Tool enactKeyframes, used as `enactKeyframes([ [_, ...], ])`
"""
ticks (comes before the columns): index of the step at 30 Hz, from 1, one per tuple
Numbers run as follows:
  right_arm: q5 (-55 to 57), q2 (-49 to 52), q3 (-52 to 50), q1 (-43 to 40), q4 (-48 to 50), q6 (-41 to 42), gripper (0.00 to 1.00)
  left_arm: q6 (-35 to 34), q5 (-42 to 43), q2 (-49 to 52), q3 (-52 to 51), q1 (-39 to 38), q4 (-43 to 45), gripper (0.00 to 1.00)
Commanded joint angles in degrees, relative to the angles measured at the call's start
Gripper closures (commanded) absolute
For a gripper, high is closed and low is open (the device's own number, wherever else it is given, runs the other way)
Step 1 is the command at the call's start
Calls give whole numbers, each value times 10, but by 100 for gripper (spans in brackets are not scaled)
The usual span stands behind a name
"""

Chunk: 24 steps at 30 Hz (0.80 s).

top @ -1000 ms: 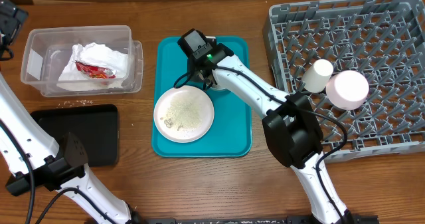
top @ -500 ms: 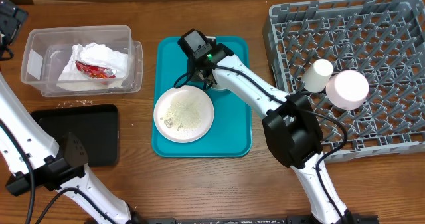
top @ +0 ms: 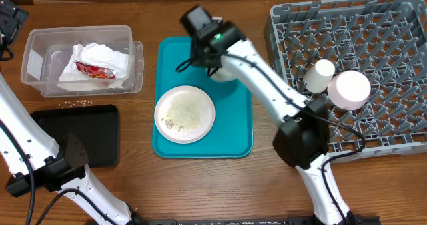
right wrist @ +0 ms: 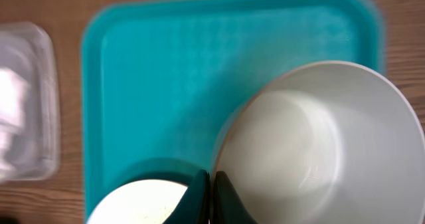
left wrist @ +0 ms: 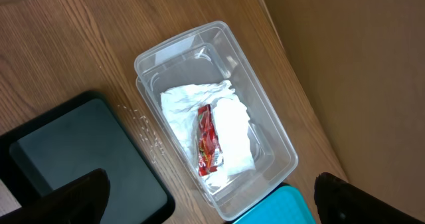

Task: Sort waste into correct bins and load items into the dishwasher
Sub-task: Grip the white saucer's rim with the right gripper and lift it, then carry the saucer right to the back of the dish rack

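Wooden tabletop (top: 143, 171), cardboard wall behind. The right gripper (right wrist: 210, 179) has its jaws together, pinching the near rim of the white bowl (right wrist: 319, 144). The bowl hangs to the hand's right w/ its open side up. It looks clear of the teal serving tray (right wrist: 153, 71) below, tho the blur leaves that unsure. Just below and left of the fingers sits the white plate (top: 205, 121), w/ rice bits (top: 180, 108) scattered on it. Well off to the hand's right is the dish rack (top: 400, 45), holding a pink-white bowl (top: 350, 89) and a white cup (top: 320, 75) side by side.

The left gripper (left wrist: 209, 184) has its jaws wide apart w/ nothing btwn them. It hovers above the clear tub (left wrist: 149, 58), where the napkin (left wrist: 236, 134) and red wrapper (left wrist: 206, 144) lie. The black tray (left wrist: 73, 157) sits beside the tub.

Step in hand, I'd say, is to carry the white bowl to the rack. A one-edge pinch means it can swing or slip, so go slow and keep the wrist level. Lift enough to pass the rack wall and pick a free peg row away from the cup & pink bowl. Tip it btwn the pegs and release only once it rests.
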Motion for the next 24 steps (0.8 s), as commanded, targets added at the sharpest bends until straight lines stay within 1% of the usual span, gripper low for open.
enactKeyframes([
  [1,4,-72,48,-41,-28,2,96,13,-5,7,0,-3,-1,0],
  [6,3,-131,52,-113,-80,4,96,13,-5,7,0,-3,-1,0],
  [9,-24,-160,52,-170,-103,0,96,13,-5,7,0,-3,-1,0],
  [13,-169,-170,52,-266,-98,-70,96,13,-5,7,0,-3,-1,0],
  [17,-317,-154,49,-358,-100,-124,96,13,-5,7,0,-3,-1,0],
  [21,-467,-132,47,-428,-96,-190,96,13,-5,7,0,-3,-1,0],
  [24,-560,-113,46,-466,-88,-221,96,13,-5,7,0,-3,-1,0],
])
